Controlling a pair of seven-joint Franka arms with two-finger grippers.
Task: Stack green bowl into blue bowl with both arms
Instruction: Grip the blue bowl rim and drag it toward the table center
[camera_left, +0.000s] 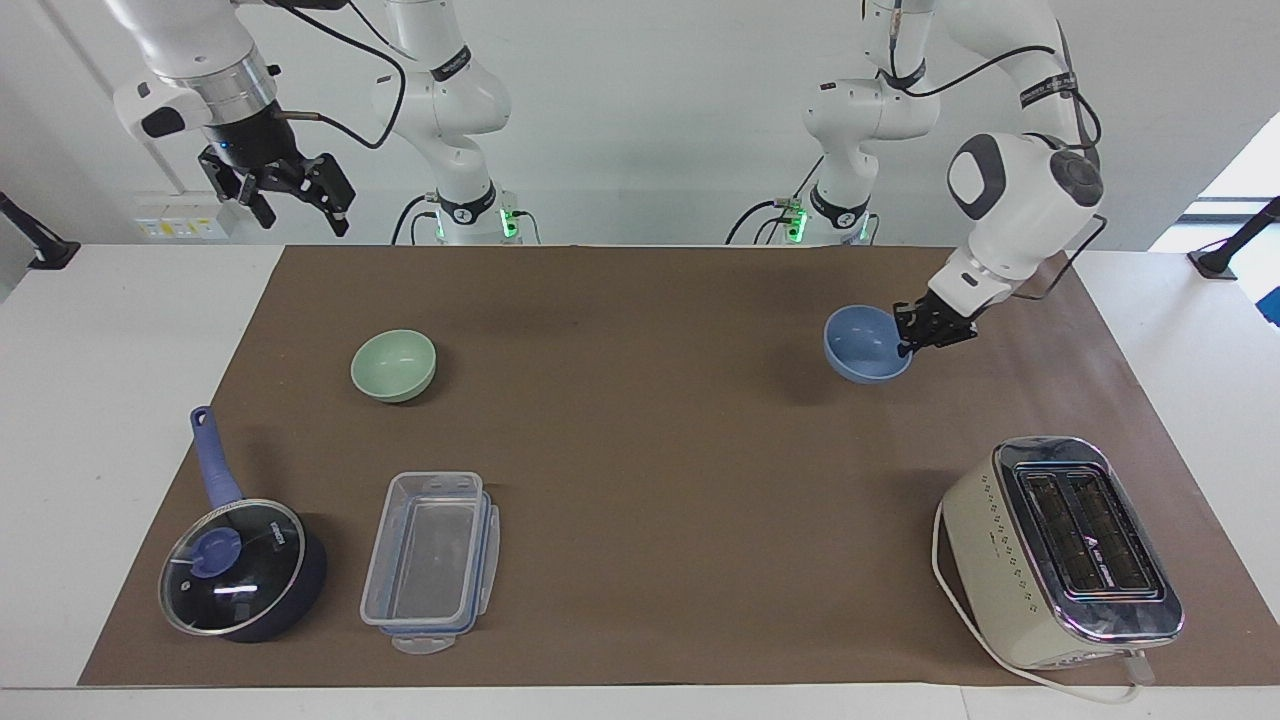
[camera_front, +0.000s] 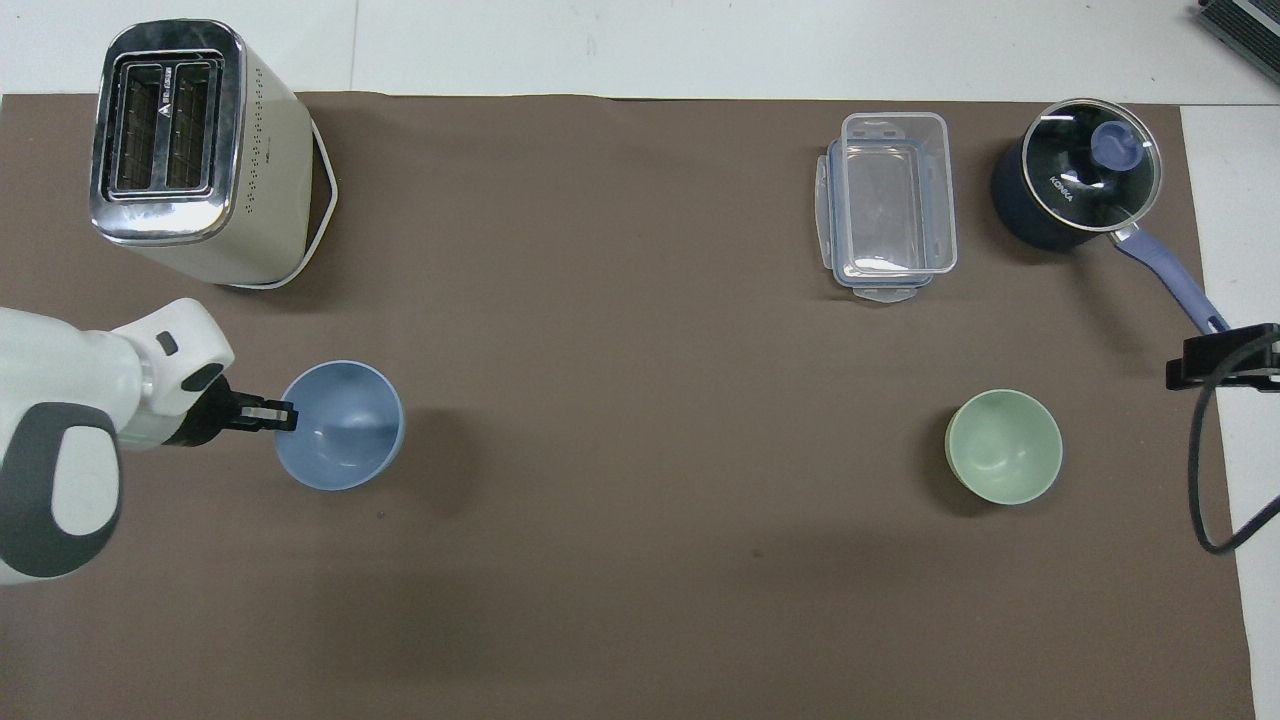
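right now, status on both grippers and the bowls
Left gripper shut on blue bowl rim, bowl lifted over the mat. Right gripper open, waiting high. Green bowl untouched on mat. Nothing between the bowls.

Right gripper (camera_front: 1222, 362) cut by overhead edge, left arm (camera_front: 60, 460) cropped
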